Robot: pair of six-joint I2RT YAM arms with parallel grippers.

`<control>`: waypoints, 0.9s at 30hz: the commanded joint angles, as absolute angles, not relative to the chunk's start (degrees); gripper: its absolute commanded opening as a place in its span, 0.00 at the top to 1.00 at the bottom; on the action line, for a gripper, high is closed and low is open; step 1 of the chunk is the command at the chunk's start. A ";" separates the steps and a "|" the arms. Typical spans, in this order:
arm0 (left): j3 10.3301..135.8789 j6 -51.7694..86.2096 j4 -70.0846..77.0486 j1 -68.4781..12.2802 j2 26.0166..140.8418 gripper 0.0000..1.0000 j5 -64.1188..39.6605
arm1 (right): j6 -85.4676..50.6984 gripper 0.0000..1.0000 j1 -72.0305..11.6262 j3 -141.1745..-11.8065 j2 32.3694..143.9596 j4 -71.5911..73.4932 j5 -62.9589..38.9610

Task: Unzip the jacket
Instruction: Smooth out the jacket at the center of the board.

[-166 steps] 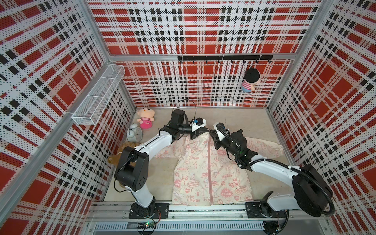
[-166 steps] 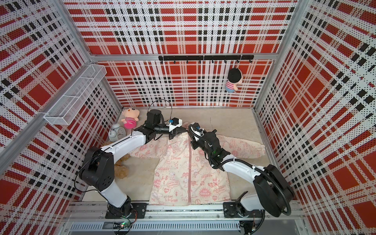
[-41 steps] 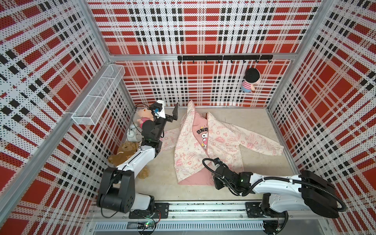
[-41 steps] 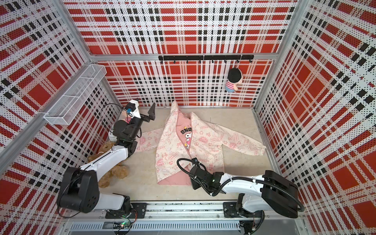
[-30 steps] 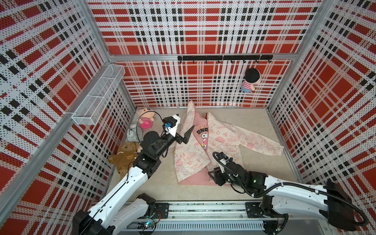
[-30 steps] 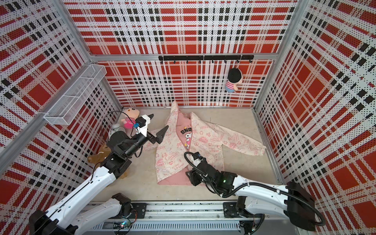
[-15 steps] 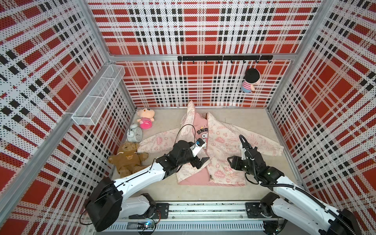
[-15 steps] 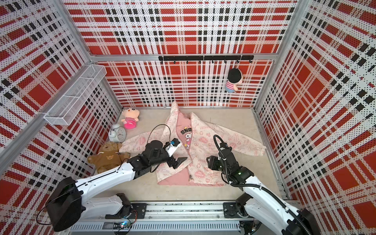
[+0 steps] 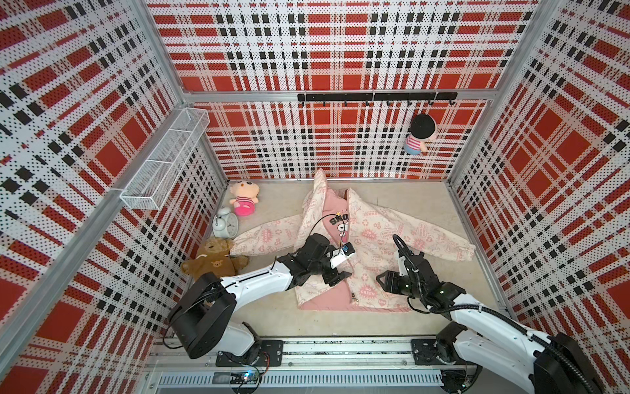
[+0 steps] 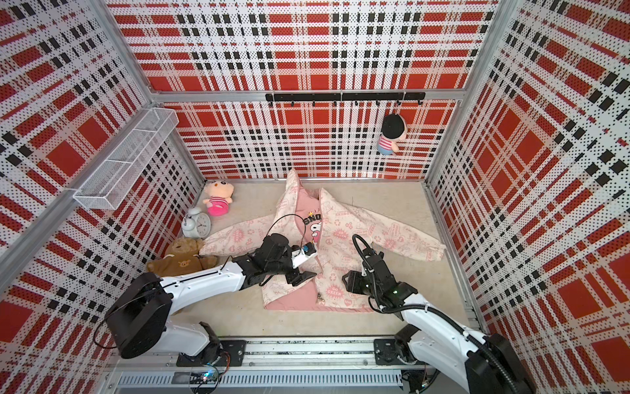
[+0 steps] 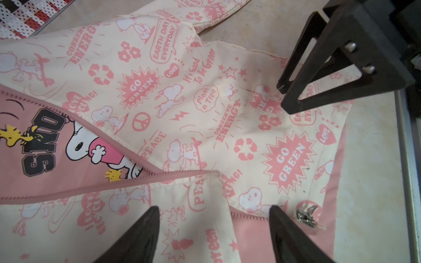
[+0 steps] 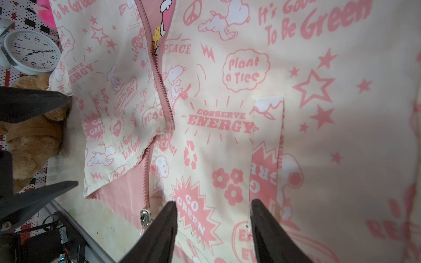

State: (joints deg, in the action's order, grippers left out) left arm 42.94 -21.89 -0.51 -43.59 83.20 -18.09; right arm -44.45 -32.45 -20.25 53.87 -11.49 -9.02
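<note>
The cream jacket (image 9: 385, 235) with pink print lies on the beige floor, hood toward the back wall, front unzipped and pink lining showing. Its metal zipper slider (image 9: 354, 296) sits at the bottom hem. My left gripper (image 9: 335, 276) is open, low over the folded-back lower edge of the jacket's left front panel; the left wrist view shows its fingertips (image 11: 155, 211) spanning cream fabric and pink lining, with the slider (image 11: 306, 216) just outside. My right gripper (image 9: 381, 281) is open over the other front panel by the hem, fabric under it (image 12: 213, 201). Nothing is pinched.
A teddy bear (image 9: 213, 261), an alarm clock (image 9: 225, 223) and a pink doll (image 9: 243, 201) sit along the left wall. A doll (image 9: 419, 134) hangs from the hook rail (image 9: 375, 97). A wire basket (image 9: 167, 163) is on the left wall. The metal base rail (image 9: 341, 348) borders the front.
Over the last second my left arm dropped from above the jacket's left side onto its lower front. My right arm swung from the hem's middle to the right panel. The left jaws narrowed a little.
</note>
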 commanded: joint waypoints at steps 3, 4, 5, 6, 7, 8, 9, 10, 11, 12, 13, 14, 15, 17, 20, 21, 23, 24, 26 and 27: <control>45.28 -24.47 -0.21 -45.64 86.53 0.24 -19.79 | -44.23 0.45 -32.22 -20.08 52.28 -11.84 -8.23; 45.20 -24.35 0.10 -45.86 87.16 0.24 -19.57 | -44.18 0.45 -32.17 -19.95 52.03 -11.93 -8.10; 45.18 -23.74 0.85 -46.20 87.85 0.25 -19.18 | -44.12 0.45 -32.20 -19.88 51.64 -12.13 -7.84; 44.93 -23.05 1.80 -46.38 88.62 0.25 -18.99 | -44.19 0.45 -32.20 -19.86 51.31 -12.42 -7.46; 44.67 -22.45 2.83 -46.60 89.18 0.26 -18.50 | -44.29 0.45 -32.17 -19.86 50.81 -12.72 -7.08; 44.38 -21.75 4.13 -46.95 89.92 0.27 -17.42 | -44.37 0.45 -32.17 -19.72 50.48 -12.82 -6.78; 44.09 -20.92 5.36 -47.25 90.69 0.28 -16.10 | -44.44 0.45 -32.21 -19.61 50.08 -12.92 -6.64; 44.11 -20.29 6.27 -47.52 91.31 0.29 -15.07 | -44.47 0.45 -32.20 -19.53 49.93 -12.88 -6.60; 44.10 -19.73 7.23 -47.67 92.17 0.30 -14.44 | -44.38 0.45 -32.17 -19.50 49.76 -13.00 -6.59; 44.27 -18.92 8.14 -47.94 93.00 0.32 -13.38 | -44.40 0.45 -32.17 -19.50 49.69 -12.93 -6.60; 44.34 -18.12 9.07 -48.11 93.76 0.34 -12.33 | -44.45 0.45 -32.23 -19.45 49.79 -12.95 -6.60; 44.70 -17.61 9.58 -48.24 94.75 0.36 -11.60 | -44.43 0.45 -32.17 -19.39 49.90 -13.02 -6.65; 45.05 -17.29 9.87 -48.47 95.74 0.37 -10.82 | -44.44 0.45 -32.17 -19.28 49.97 -12.94 -6.72; 46.29 -16.88 9.78 -48.86 98.06 0.41 -9.43 | -44.43 0.45 -32.18 -19.25 50.01 -12.99 -6.81; 47.54 -16.70 9.14 -49.21 100.52 0.47 -8.55 | -44.40 0.45 -32.17 -19.20 49.60 -13.07 -6.81; 47.88 -16.63 8.79 -49.22 101.07 0.49 -8.23 | -44.47 0.45 -32.18 -19.20 49.39 -13.16 -6.61; 48.16 -16.59 8.49 -49.24 101.67 0.54 -7.30 | -44.52 0.45 -32.21 -19.11 49.07 -13.32 -6.43; 48.10 -16.57 8.38 -49.26 101.83 0.56 -6.71 | -44.47 0.45 -32.17 -19.16 48.85 -13.49 -6.29; 48.05 -16.54 8.18 -49.22 101.87 0.61 -5.99 | -44.58 0.45 -32.19 -18.90 48.52 -13.54 -6.15; 47.97 -16.44 8.09 -49.14 101.78 0.66 -5.56 | -44.69 0.45 -32.21 -18.84 48.43 -13.54 -6.00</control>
